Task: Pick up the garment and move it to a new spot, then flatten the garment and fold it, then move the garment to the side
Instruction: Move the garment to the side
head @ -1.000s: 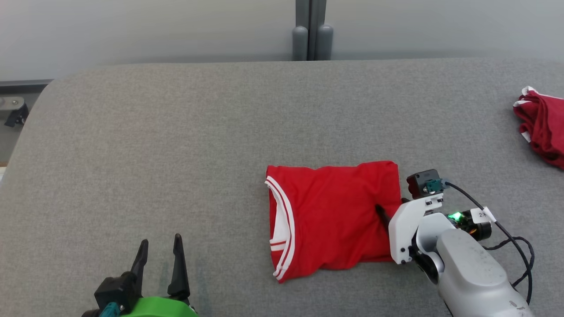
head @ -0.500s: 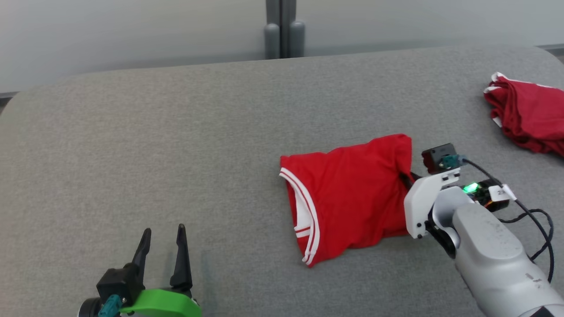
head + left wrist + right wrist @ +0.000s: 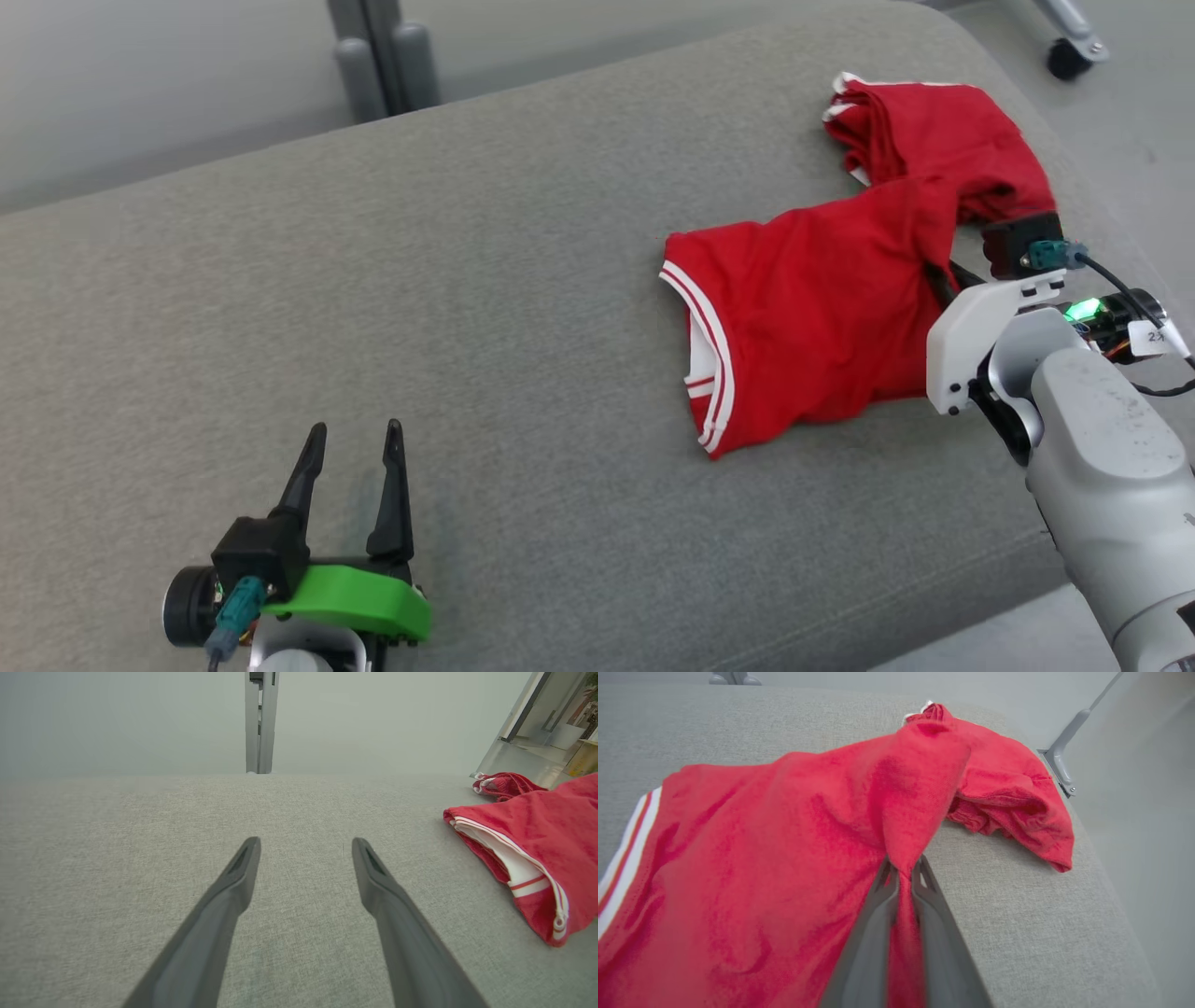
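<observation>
**Right gripper clamped on the garment's right edge**

The right gripper has its 2 fingers pressed together on a bunched ridge of red cloth. The right wrist view shows the fabric squeezed between them and running down the narrow gap. The cloth belongs to the garment, a folded red piece with white stripes. It lies on the right half of the grey table, close to the table's right edge.

The grip is at the garment's right side. From there the cloth rises in a peak at the fingertips and spreads away to the left. The striped trim is at the end farthest from the gripper, facing the middle of the table. The lower part of the garment rests flat on the table, and only the pinched side is drawn up.

A 2nd red pile sits beyond the gripper, by the table's far right corner. The garment's raised corner overlaps it in the head view, and I cannot tell whether the 2 touch.

The left gripper is by the table's near edge on the left. Its fingers are spread, with grey table showing between them, well apart from the garment.
</observation>
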`<state>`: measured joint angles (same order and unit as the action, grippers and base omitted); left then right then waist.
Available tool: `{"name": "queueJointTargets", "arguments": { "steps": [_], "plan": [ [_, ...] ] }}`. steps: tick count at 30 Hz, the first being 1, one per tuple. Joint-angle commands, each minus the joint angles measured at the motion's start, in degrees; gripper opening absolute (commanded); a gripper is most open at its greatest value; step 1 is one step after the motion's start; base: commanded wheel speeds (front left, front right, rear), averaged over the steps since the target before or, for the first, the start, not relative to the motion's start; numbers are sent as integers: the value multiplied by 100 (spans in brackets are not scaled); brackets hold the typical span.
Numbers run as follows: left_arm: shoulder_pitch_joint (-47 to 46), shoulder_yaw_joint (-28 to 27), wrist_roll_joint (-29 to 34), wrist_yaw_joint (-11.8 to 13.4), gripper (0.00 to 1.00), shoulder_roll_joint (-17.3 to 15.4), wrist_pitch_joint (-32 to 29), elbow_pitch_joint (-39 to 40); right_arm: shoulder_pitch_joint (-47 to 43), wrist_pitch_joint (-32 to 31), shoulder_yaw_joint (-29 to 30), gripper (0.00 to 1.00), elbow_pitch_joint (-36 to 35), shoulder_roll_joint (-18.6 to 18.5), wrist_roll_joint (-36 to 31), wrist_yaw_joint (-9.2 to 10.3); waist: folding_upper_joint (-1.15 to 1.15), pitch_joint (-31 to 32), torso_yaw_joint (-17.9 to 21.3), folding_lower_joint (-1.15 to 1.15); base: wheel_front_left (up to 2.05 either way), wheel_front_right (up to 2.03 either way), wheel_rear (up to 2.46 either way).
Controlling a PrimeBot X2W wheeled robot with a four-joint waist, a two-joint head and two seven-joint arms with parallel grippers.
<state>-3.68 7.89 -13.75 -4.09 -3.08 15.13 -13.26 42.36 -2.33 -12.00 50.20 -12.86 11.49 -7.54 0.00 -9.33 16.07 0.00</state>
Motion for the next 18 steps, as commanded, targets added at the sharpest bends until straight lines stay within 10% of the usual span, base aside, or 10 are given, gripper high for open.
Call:
{"name": "queueJointTargets", "arguments": {
  "steps": [1, 18],
  "plan": [
    [-147, 11, 57, -40, 100, -78, -1, -24, 80, 66, 54, 0, -32, 25, -29, 11, 0, -427, 777, 0, 0, 0, 0],
    [-289, 76, 132, -37, 100, -170, -1, -172, 613, -59, -96, 0, -338, 96, 190, 11, 0, -531, 837, 0, 0, 0, 0]
  ]
}}
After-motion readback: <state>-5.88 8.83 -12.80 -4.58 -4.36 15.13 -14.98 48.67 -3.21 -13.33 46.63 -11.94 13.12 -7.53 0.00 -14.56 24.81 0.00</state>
